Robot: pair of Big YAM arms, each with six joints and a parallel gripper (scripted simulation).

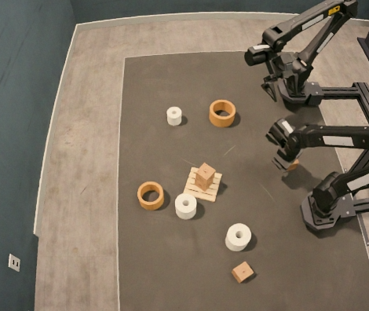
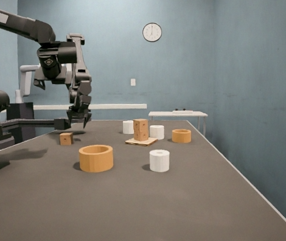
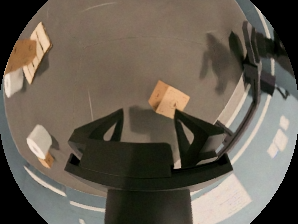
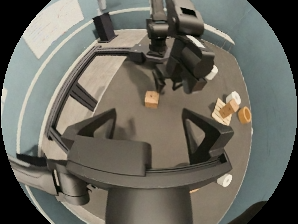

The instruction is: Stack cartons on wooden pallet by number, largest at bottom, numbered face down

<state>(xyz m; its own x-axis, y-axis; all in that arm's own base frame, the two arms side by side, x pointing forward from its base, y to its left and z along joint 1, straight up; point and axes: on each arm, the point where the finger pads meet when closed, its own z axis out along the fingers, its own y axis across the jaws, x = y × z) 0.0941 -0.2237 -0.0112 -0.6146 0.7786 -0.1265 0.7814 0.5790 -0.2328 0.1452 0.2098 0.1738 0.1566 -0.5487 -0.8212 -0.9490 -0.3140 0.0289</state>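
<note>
Two cartons, an upper one [image 1: 206,170] [image 2: 140,124] on a lower one [image 1: 202,183] [image 2: 141,135], stand as a column on the wooden pallet [image 1: 213,193] [image 2: 151,142]. A third carton [image 1: 293,165] [image 2: 66,139] [image 3: 170,100] [image 4: 152,99] sits on the table near the arm bases. A fourth carton [image 1: 242,272] [image 3: 47,160] lies beyond the rolls. No printed numbers are readable. My left gripper [image 1: 283,162] [image 2: 79,120] [image 3: 148,112] is open and empty, above and beside the third carton. My right gripper [image 1: 269,89] [image 4: 149,111] is open and empty, high near its own base.
A white roll [image 1: 185,208] stands close by the pallet's corner. Another roll [image 1: 238,239] stands near the fourth carton, and a smaller roll [image 1: 174,118] [image 2: 159,162] farther off. Orange rings [image 1: 222,122] [image 1: 151,204] lie at two places. The two arms are close together.
</note>
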